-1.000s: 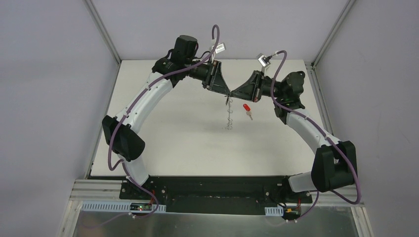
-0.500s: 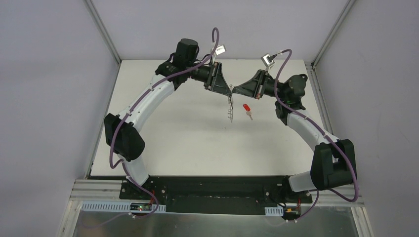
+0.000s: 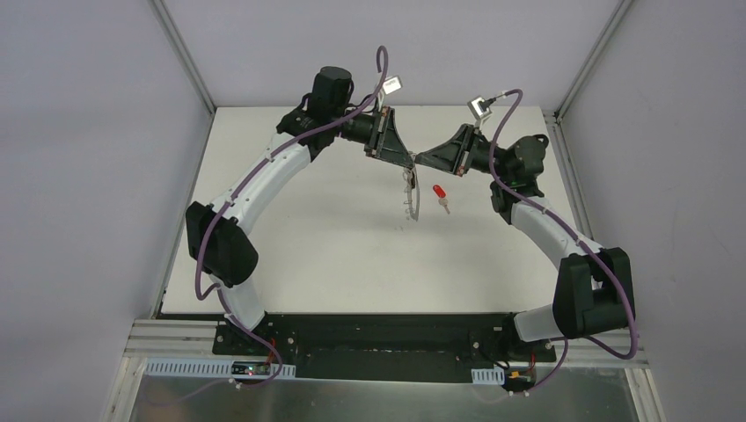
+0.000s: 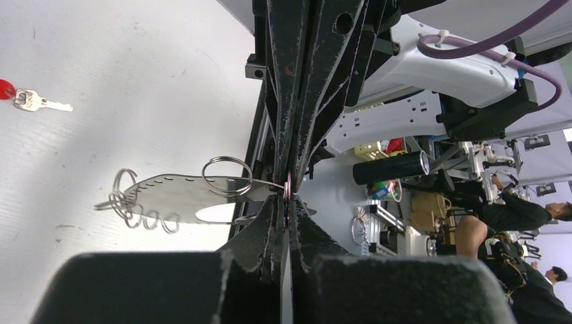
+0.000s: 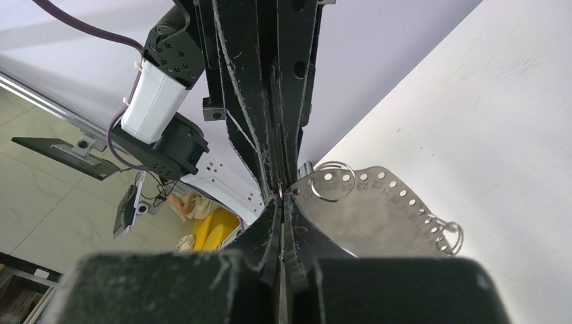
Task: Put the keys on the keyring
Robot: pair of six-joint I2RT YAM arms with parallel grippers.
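The keyring (image 3: pixel 409 195), a thin grey metal band with a row of holes and several wire loops (image 4: pixel 145 217), hangs in the air at the back of the table. My left gripper (image 3: pixel 411 166) and right gripper (image 3: pixel 418 162) meet tip to tip at its upper end. In the left wrist view my left gripper (image 4: pixel 287 198) is shut on a thin loop edge at the keyring (image 4: pixel 179 196) tip. In the right wrist view my right gripper (image 5: pixel 280 197) is shut at the same corner of the keyring (image 5: pixel 378 212). A red-headed key (image 3: pixel 441 195) lies flat on the table just right of the keyring.
The white table (image 3: pixel 334 255) is bounded by grey walls with metal rails at the back corners. Both arms arch inward from their bases at the near edge. The red key (image 4: pixel 17 96) lies below and apart from both grippers.
My left gripper has closed at the keyring's top end. My right gripper shifted slightly toward the back, and the hanging keyring stayed at about the same height.
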